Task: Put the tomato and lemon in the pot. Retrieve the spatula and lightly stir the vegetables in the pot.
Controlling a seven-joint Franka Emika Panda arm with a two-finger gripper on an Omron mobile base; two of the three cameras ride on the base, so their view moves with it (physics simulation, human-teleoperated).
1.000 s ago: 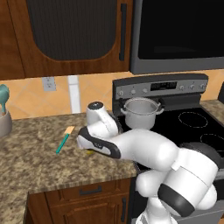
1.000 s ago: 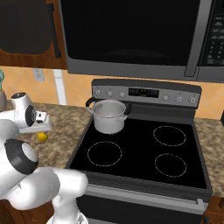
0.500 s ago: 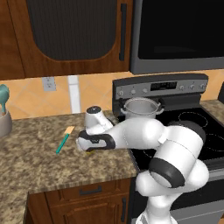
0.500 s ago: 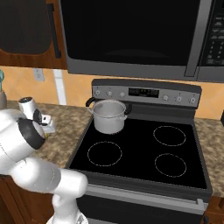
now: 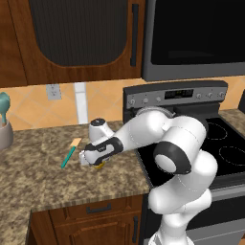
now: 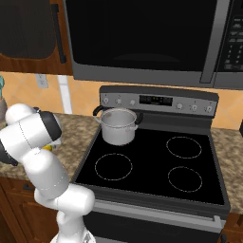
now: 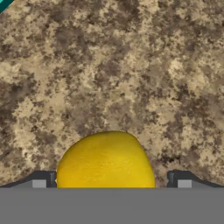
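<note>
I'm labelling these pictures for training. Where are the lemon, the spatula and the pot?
lemon [image 7: 106, 162]: hand view, middle of its yellow skin.
spatula [image 5: 68, 156]: left base view, on its teal handle.
pot [image 6: 118, 129]: right base view, on its steel side wall.

The yellow lemon [image 7: 106, 161] lies on the speckled counter. The teal-handled spatula [image 5: 70, 152] lies flat nearby. The shiny pot [image 6: 118, 126] stands upright on the stove's rear-left burner, its contents hard to tell.
</note>
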